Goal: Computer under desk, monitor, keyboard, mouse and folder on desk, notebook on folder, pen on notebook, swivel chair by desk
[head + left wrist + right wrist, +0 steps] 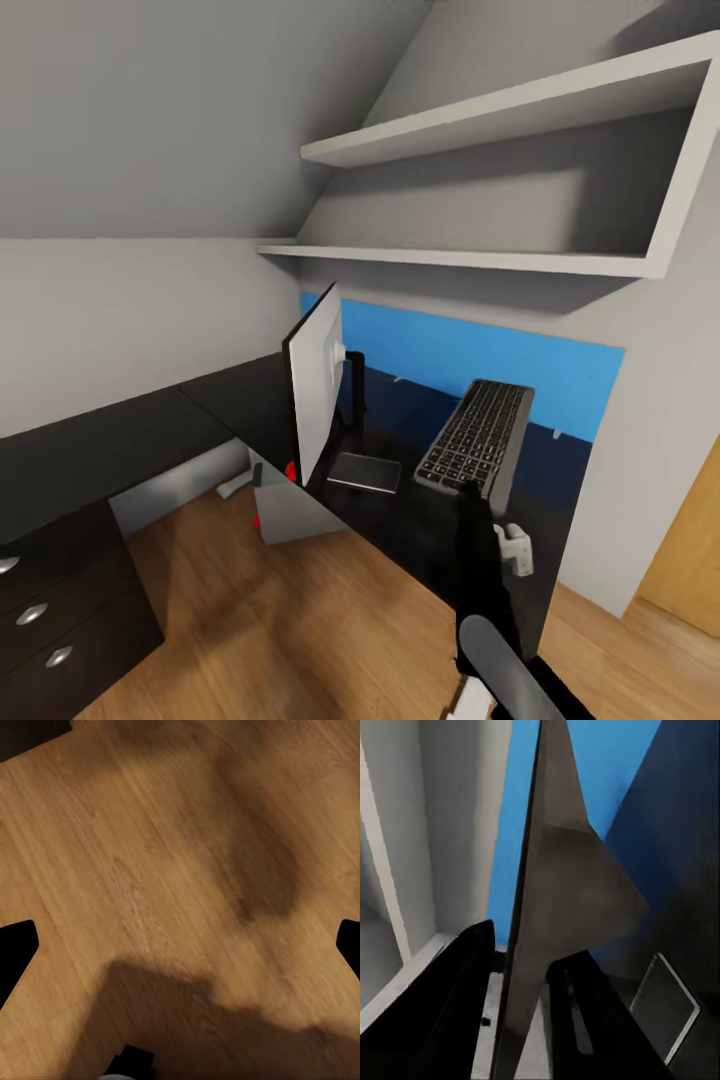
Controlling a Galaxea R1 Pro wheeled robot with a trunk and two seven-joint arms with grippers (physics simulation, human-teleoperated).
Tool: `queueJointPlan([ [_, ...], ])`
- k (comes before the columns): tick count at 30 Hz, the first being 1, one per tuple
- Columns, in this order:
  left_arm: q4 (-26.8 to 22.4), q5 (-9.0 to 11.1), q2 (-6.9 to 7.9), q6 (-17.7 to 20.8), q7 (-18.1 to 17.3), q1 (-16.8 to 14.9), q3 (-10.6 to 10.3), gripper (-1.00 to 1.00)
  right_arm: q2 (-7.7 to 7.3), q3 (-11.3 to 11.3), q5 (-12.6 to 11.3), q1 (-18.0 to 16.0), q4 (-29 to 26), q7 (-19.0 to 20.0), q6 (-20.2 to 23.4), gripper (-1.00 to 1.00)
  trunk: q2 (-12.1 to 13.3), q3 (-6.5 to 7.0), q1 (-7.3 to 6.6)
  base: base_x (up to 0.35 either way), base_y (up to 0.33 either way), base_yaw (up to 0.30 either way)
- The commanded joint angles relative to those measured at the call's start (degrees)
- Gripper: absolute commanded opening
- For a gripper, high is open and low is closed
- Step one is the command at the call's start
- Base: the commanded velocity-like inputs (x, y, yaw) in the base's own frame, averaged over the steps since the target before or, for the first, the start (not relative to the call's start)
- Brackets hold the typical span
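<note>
The monitor (318, 385) stands on the black desk (110, 440), turned edge-on, with its pale back facing the keyboard. My right gripper (470, 492) is shut on the near edge of the dark keyboard (480, 432), holding it tilted over the desk to the right of the monitor. The right wrist view shows the keyboard (547, 892) edge-on between the two black fingers (457, 1005). A small flat grey rectangle, apparently the notebook (365, 472), lies by the monitor's foot. The grey computer (290, 508) sits under the desk. My left gripper (180, 945) hangs open over the wood floor.
A blue wall panel (470, 355) backs the desk, with two white shelves (480, 262) above it. A black drawer unit (60, 610) stands at the left. A wood floor (280, 620) lies in front, and a wooden door (695, 560) is at the far right.
</note>
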Motion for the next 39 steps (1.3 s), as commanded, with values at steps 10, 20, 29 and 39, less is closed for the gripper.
queueJointPlan([
  [10, -0.2, 0.4, -0.03, 0.3, 0.1, 0.0, 0.0, 1.0, 0.24, -5.8, -10.7, -0.1, 0.3, 12.0, 12.1, -1.0, 4.0, 1.75, -2.2, 0.0, 0.0, 0.0],
  [20, -0.1, 0.5, 0.03, -1.1, 0.1, 0.0, 0.1, 1.0, -0.15, -6.0, -10.9, 0.0, 1.0, 12.9, 15.8, -1.0, 6.4, 2.82, -3.52, 0.0, -0.006, 0.0],
  [29, -0.1, 0.5, 0.07, -2.3, 0.0, 0.0, 0.1, 1.0, -0.62, -6.1, -10.8, 0.0, 1.0, 13.0, 19.3, -1.0, 6.4, 2.82, -3.52, -0.048, -0.267, 0.0],
  [39, -0.1, 0.5, 0.43, -2.3, 0.1, 0.0, 0.1, 1.0, -0.33, -5.4, -10.6, 0.0, 1.0, 13.1, 21.1, -1.0, 6.4, 2.82, -3.52, -0.165, -0.268, 0.0],
])
